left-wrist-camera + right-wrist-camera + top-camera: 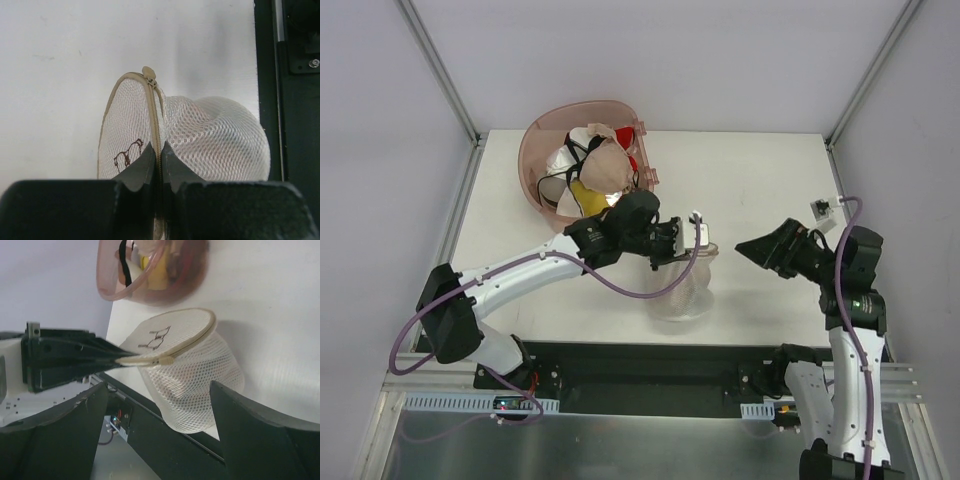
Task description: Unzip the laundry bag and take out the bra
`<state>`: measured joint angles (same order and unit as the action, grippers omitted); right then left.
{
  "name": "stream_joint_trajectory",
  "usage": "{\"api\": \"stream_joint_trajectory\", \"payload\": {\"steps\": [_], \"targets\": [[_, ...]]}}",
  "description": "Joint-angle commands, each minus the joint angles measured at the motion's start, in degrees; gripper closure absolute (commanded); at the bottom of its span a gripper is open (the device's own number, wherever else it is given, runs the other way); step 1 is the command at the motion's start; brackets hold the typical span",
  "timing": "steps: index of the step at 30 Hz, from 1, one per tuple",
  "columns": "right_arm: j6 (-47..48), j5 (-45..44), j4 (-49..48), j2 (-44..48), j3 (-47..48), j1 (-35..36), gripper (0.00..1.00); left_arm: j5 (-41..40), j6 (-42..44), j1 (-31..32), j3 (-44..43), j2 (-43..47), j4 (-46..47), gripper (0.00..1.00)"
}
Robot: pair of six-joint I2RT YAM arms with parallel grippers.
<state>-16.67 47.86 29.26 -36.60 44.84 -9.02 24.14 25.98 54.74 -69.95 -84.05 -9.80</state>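
1. Top external view: the laundry bag (pixel 682 290) is held up above the white table (pixel 770 180) just below the frame's centre. The left gripper (pixel 682 240) reaches in from the left and is clamped on the bag's upper rim. The right gripper (pixel 748 246) hangs near the bag, to its right, and does not touch it. The pink tub (pixel 582 158) of mixed garments (pixel 605 170) sits at upper centre, just behind the left wrist.

2. Left wrist view: the fingers (pixel 141 162) are pressed together on the beige zip band in the lower middle. The zip pull (pixel 148 73) sticks up at the far end of the rim, above centre. The teeth look closed along the whole visible band, and the mesh dome bulges to the right. No bra can be made out through the mesh, so I cannot tell where it lies.

3. Right wrist view: the right gripper (pixel 159 386) has its fingers spread wide and holds nothing. The bag (pixel 200 385) sits between and beyond them. The pull (pixel 165 360) is at mid-frame, just beside the left gripper (pixel 119 358) tip.

4. Judgement: this is the unzip step, with the bag braced and the zip not yet opened. The next move calls for the right fingers to pinch the small pull and draw it round the rim. The left hold must stay firm.
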Motion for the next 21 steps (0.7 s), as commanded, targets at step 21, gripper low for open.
{"api": "stream_joint_trajectory", "payload": {"steps": [21], "targets": [[3.5, 1.1, -6.3, -9.1, 2.7, 15.2, 0.37, 19.0, 3.3, -5.8, 1.0, 2.7, 9.6, 1.00]]}}
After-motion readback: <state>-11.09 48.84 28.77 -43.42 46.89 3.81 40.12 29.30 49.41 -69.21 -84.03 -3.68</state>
